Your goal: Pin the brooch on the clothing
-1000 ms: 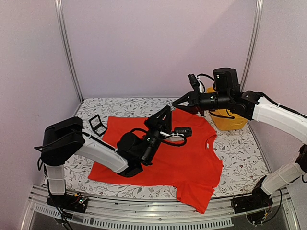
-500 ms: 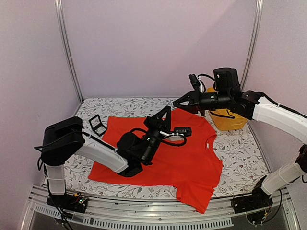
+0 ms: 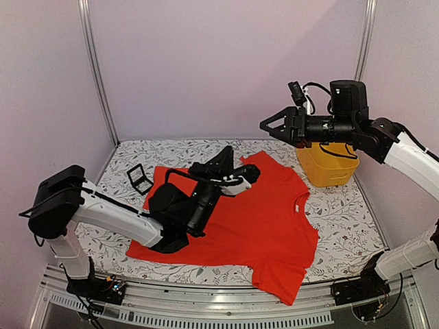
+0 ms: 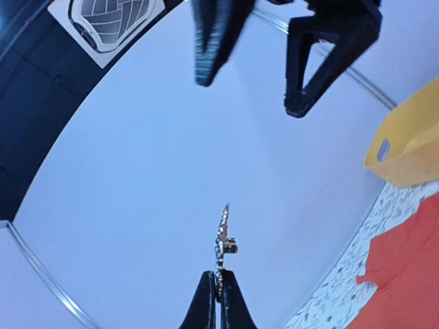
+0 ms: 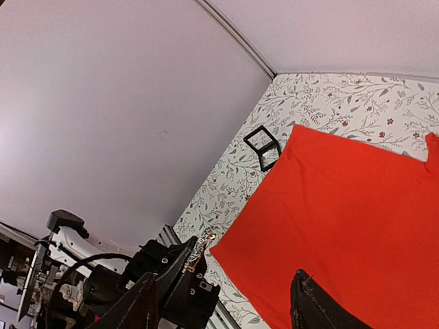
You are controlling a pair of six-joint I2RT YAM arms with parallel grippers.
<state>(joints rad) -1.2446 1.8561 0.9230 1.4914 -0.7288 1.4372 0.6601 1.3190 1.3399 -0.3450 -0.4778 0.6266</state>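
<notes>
- Two arms showed from the top: left jaws tilted up over the clothing (image 3: 267, 219), a flat red-orange T-shirt; right jaws parted, raised well apart near the yellow basket (image 3: 328, 171)
- Left wrist: left jaws clenched on the brooch (image 4: 223, 236), edge-on, glittery silver-gold, long axis straight out from the tips; right jaws above, released
- Right wrist: brooch lay just beyond the tips of the empty right jaws; left jaws nearer, probably the ones to lower it

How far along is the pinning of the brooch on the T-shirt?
Done: the brooch is picked up. In hand: the left gripper pinches it in the air; the right gripper is open and empty. Left: the T-shirt lies flat with nothing pinned yet.
</notes>
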